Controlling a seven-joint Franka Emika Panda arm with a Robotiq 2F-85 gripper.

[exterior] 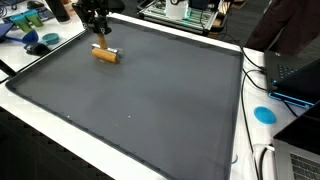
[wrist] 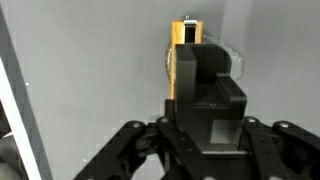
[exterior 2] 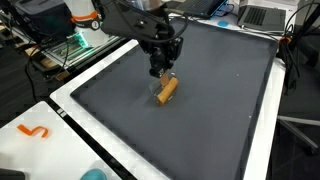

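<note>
My gripper holds the wooden roller by its upright handle. The roller seems light and stiff, best taken by its handle

Pincer closed on wooden roller's handle

A short wooden roller, orange-brown with a dark end face in the wrist view, stands with its handle up on the dark grey mat, near one of the mat's corners.
</note>
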